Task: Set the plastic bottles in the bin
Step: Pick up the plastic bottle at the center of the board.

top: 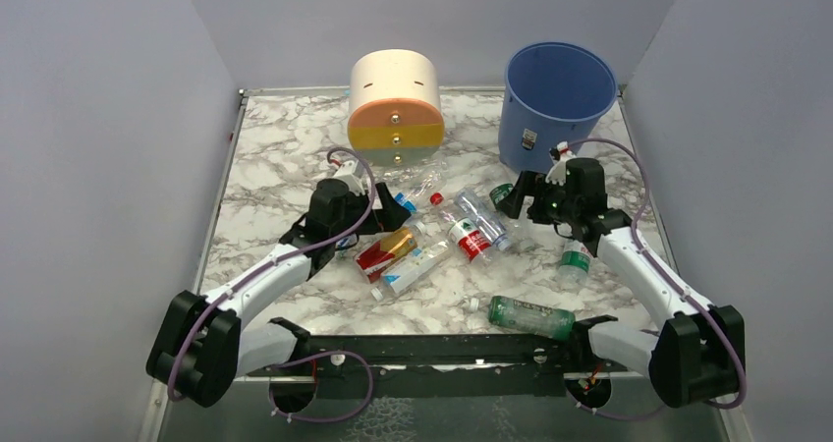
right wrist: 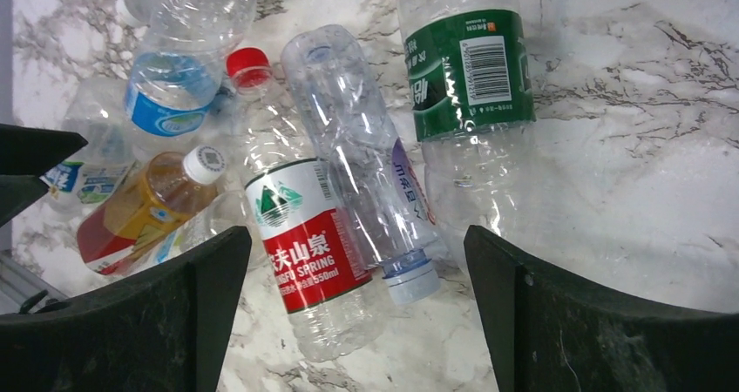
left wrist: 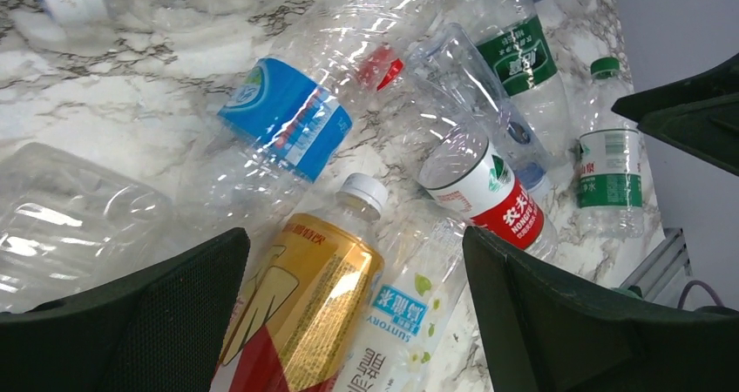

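Note:
Several plastic bottles lie in a heap (top: 442, 231) mid-table. The blue bin (top: 555, 98) stands upright at the back right. My left gripper (top: 378, 228) is open and empty at the heap's left edge. In the left wrist view it (left wrist: 357, 322) straddles a gold-and-red labelled bottle (left wrist: 305, 305) and a white-labelled bottle (left wrist: 401, 322). My right gripper (top: 511, 201) is open and empty at the heap's right edge. In the right wrist view it (right wrist: 357, 314) hangs over a red-labelled bottle (right wrist: 305, 244) and a clear blue-capped bottle (right wrist: 366, 174), beside a green-labelled bottle (right wrist: 471, 70).
A cream-and-orange round drawer unit (top: 396, 98) stands at the back centre, left of the bin. A green-tinted bottle (top: 530, 316) lies near the front edge. A small green-labelled bottle (top: 575, 257) lies beside the right arm. Grey walls enclose the marble table (top: 275, 167).

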You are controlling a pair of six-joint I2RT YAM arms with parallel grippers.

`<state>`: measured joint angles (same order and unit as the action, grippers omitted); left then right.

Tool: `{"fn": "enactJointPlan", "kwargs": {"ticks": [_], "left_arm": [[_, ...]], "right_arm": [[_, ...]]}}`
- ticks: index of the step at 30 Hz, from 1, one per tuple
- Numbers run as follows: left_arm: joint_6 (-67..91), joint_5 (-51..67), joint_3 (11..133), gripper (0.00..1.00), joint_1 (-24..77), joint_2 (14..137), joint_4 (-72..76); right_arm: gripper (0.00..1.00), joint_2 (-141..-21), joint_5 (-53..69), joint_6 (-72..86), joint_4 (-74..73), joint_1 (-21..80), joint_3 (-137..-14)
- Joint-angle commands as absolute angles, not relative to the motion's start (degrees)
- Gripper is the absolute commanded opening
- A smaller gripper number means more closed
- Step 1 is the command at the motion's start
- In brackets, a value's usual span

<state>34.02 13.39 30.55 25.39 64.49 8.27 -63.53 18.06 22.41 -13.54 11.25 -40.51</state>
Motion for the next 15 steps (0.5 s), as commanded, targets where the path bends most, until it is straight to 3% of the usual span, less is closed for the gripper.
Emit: {"fn": "enactJointPlan", "kwargs": {"ticks": [1,7,15], "left_arm": [[33.36,12.15,36.5,0.99,28.11,69.41,13.09],[32.7,13.46,42.93,0.99,32.77,78.58,12.92],[34.01,11.26,42.84,0.99,36.65,79.29,11.34]], "right_arm": [[0.93,-66.81,16.62,21.54,-13.29,11.16,-40.85],[0.84,-72.35,12.77,21.15,-11.51,11.16,-41.27],[0.79,-76.94,7.22,19.67,-10.79,11.16,-44.25]]}}
